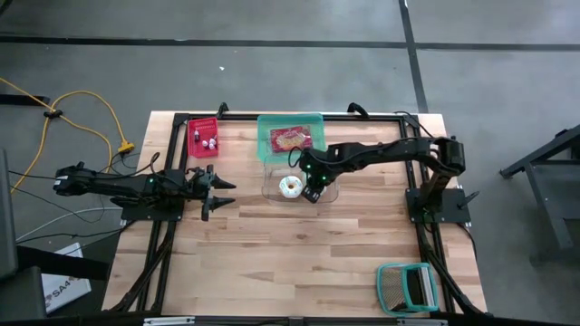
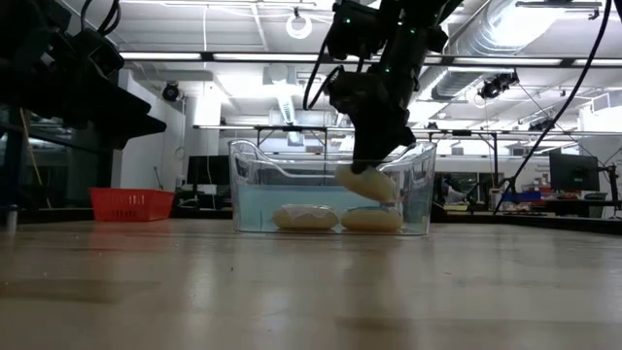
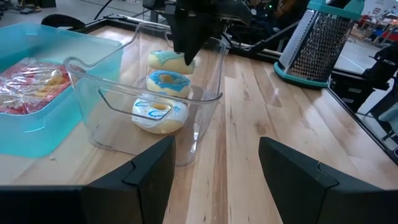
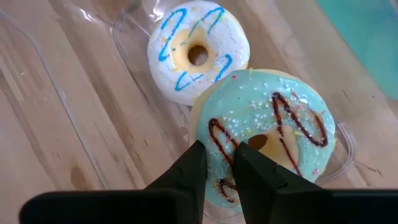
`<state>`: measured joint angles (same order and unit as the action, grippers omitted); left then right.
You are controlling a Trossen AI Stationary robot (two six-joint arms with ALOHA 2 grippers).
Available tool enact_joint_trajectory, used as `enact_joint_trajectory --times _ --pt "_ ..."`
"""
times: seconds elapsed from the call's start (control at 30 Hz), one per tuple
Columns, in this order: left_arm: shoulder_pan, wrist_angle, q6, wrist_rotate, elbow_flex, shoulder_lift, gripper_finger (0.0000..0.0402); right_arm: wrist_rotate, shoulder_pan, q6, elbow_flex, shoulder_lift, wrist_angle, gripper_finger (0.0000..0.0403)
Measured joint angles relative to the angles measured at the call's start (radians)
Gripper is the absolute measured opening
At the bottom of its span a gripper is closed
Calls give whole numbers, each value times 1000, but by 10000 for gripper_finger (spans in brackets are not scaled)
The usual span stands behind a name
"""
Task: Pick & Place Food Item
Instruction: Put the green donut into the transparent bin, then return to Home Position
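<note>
A clear plastic container [image 1: 297,181] stands mid-table, at the far side. On its floor lie a white doughnut with blue stripes [image 4: 198,53] and a blue-iced doughnut [image 3: 168,82]. Above them hangs a pale blue doughnut with brown stripes [image 4: 267,137], and my right gripper [image 4: 219,149] is shut on it, reaching down into the container. My left gripper [image 3: 217,180] waits open at the table's left side, level, facing the container with nothing between its fingers. My right gripper pinches the doughnut's ring [image 4: 217,140] between its two fingers, one finger [image 4: 196,158] at the outer rim and the other [image 4: 244,158] beside the hole. The fingers come steeply from above. The doughnut [image 2: 367,183] hangs tilted inside the container, just above the doughnut beneath it.
A teal bin [image 1: 290,136] with a wrapped food pack stands behind the container, touching it. A red basket [image 1: 204,138] sits at the far left, and a teal-framed grater [image 1: 408,288] lies near the front right corner. Bare wood lies in front of the container.
</note>
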<state>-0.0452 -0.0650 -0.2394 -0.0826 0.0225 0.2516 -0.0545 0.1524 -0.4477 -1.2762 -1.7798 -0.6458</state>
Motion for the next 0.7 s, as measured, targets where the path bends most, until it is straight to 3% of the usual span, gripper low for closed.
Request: enact_joint_trajectory --times 0.47,0.7 --pt "0 0 0 0 0 0 225 -4 0 3 0 0 0 144" --pt "0 0 0 0 0 0 225 -32 0 0 0 0 0 162"
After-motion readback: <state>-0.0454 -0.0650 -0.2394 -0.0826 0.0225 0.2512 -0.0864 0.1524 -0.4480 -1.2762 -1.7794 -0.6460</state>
